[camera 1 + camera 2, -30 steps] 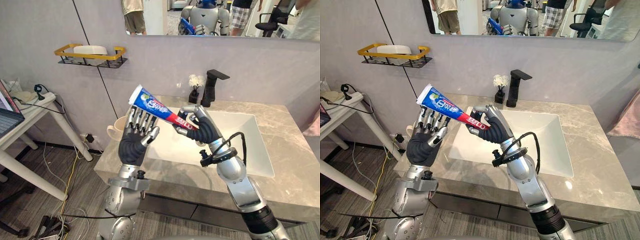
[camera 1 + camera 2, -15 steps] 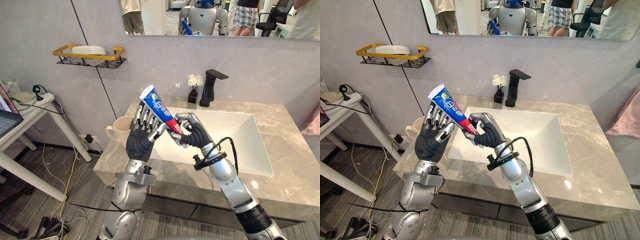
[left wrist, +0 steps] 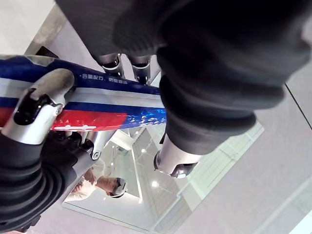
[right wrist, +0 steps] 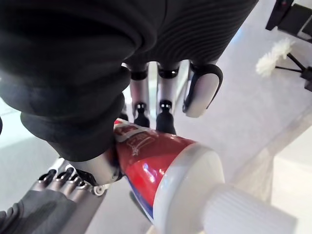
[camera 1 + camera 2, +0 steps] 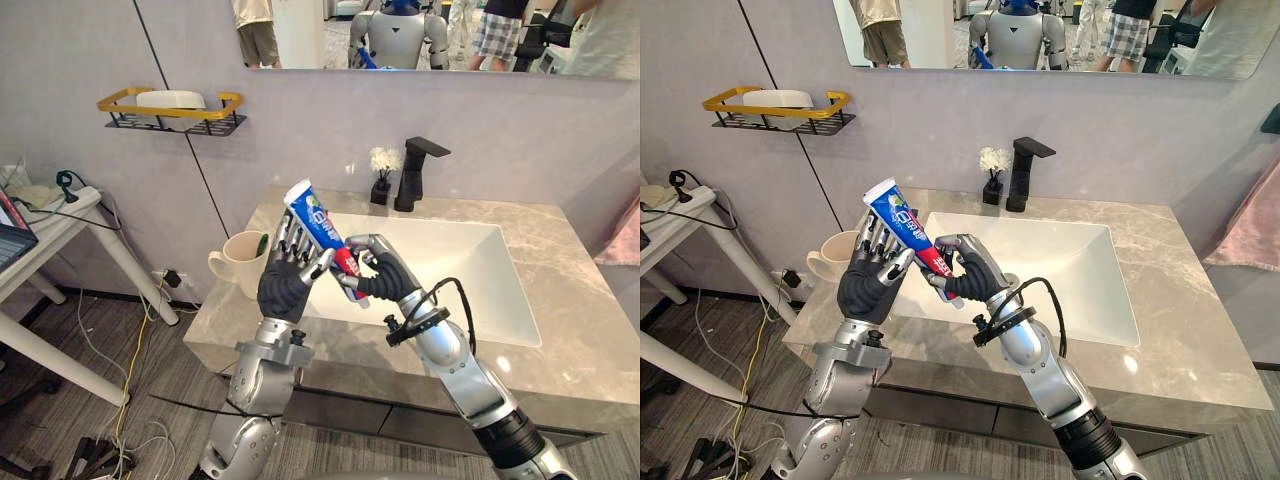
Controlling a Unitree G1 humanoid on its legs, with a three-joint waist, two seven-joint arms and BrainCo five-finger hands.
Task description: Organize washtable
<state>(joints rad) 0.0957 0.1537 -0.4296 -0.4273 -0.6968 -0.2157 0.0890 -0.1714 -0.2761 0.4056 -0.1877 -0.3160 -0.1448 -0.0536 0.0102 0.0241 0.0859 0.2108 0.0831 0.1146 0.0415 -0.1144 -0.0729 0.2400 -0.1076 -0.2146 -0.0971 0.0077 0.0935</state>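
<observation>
Counter (image 5: 585,335): The grey stone counter is stretching across the middle and right of the frame, with the sink set into it.
Mirror (image 5: 300,35): It is hanging on the wall along the top of the frame.
Sink (image 5: 470,255): The white sink is sitting in the counter, a bit right of the middle of the frame.
White table (image 5: 55,215): It is standing at the left edge of the frame, apart from the counter.
Wall shelf (image 5: 170,108): It has a yellow rim and is hanging in the upper left, with a white thing lying in it.
Left hand (image 5: 283,288): It is reaching up in the middle of the frame, in front of the counter's left part. Its fingers are standing up nearly straight and a little spread. The tube is leaning against them, and the thumb is touching the tube's side. The hand is not wrapping round it.
Right hand (image 5: 388,280): It is coming in from the lower right and is sitting just right of the left hand. Its fingers and thumb are curling tight round the red end of the tube.
Toothpaste tube (image 5: 318,222): The blue, red and white tube is up in the air between the two hands, in the middle of the frame. It is tilting, with its flat end pointing to the upper left and its white cap (image 4: 248,217) pointing to the lower right.
Mug (image 5: 238,262): The cream mug is standing upright on the counter's left end, just left of the left hand.
Tap (image 5: 412,175): The black tap is standing behind the sink, above the middle of the frame.
Flowers (image 5: 381,165): Small white flowers are sitting in a dark pot just left of the tap.
</observation>
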